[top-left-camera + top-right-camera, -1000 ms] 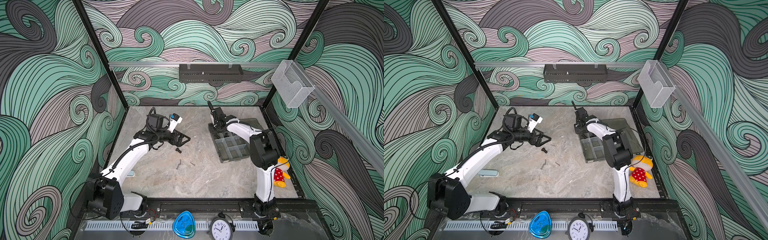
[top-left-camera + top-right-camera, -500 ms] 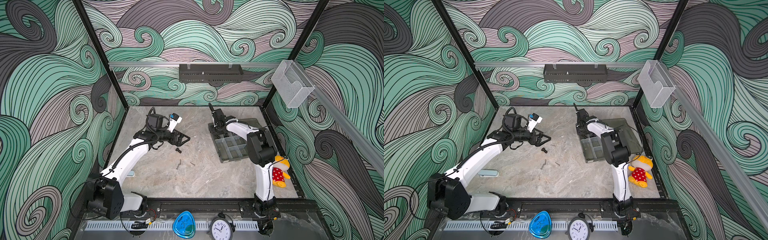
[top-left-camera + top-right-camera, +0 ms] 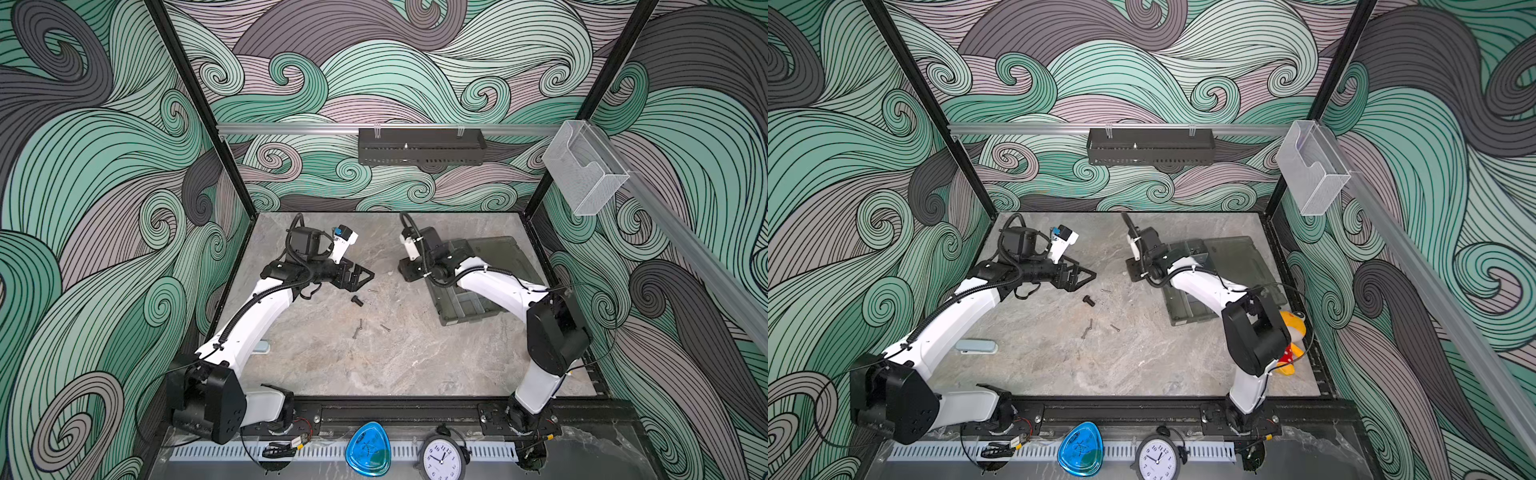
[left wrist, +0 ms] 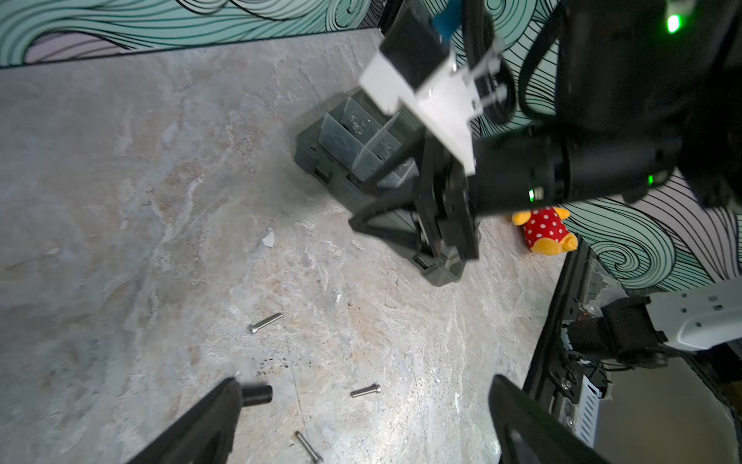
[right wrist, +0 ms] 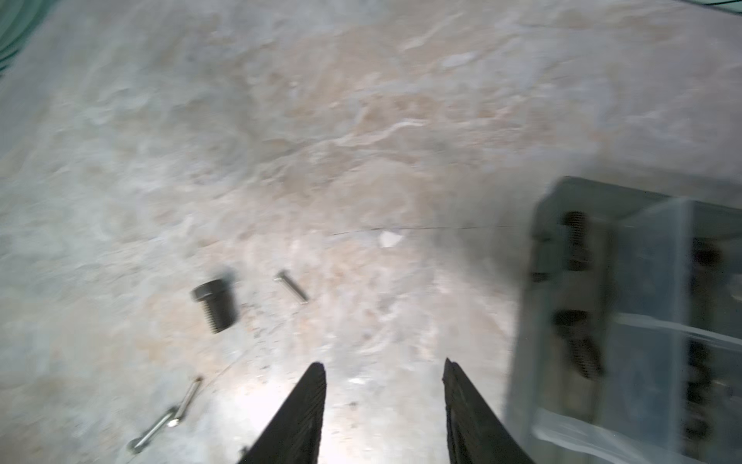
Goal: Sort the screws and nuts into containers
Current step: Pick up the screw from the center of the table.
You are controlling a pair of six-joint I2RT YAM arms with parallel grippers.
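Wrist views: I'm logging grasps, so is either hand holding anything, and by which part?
Nothing is held. The right hand and left hand both stand open with empty gaps; the black bolt and silver screws lie loose on the table.

Right claw (image 5: pixel 384 365) now wider-jawed, off the organiser box (image 3: pixel 461 305), raised over bare table (image 3: pixel 374 365) just beside it.

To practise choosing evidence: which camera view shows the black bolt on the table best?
The right wrist view: the black bolt lies whole and large, head and threaded shaft clear, though blurred. In the left wrist view a finger of the left gripper hides one end. In both top views the bolt is a tiny dark speck.
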